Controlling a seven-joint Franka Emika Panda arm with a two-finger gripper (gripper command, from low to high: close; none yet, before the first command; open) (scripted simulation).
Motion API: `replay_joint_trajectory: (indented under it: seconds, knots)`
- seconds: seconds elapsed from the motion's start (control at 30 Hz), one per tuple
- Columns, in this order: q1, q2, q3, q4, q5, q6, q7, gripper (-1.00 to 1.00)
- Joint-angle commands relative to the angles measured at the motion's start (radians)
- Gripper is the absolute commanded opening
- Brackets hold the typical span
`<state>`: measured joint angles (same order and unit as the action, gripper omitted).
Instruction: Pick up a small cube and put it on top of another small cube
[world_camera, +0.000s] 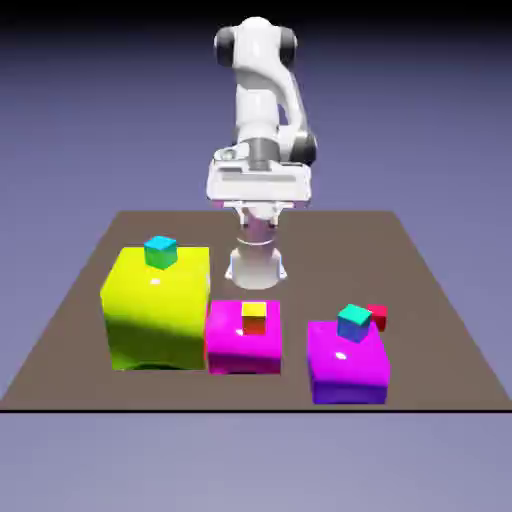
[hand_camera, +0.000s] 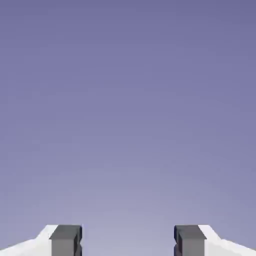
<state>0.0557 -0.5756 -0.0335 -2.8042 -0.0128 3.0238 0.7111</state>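
The teal-topped cube stands before the red cube, partly blocking it.

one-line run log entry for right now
gripper: open, holding nothing | red cube: ungripped | stacking: not done | hand view: backdrop only between fingertips

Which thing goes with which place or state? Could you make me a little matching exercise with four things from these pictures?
Things:
1. Cube with the yellow top
2. Red cube
3. Big yellow-green block
4. Pincer

Places or states:
A. Has a cube with a bright blue top on it
B. Open, with nothing between its tips
C. On the middle one of the three big blocks
D. Partly hidden, at the exterior view's far right among the cubes

Pairs: 1-C, 2-D, 3-A, 4-B
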Motion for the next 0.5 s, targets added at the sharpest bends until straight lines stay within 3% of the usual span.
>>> replay_joint_trajectory:
  seconds: [0.0, 0.47]
  knots:
    - [0.036, -0.005, -0.028, 0.005, -0.011, -0.011, -0.025, 0.00]
    - [0.544, -0.069, -0.416, 0.073, -0.159, -0.165, -0.372, 0.00]
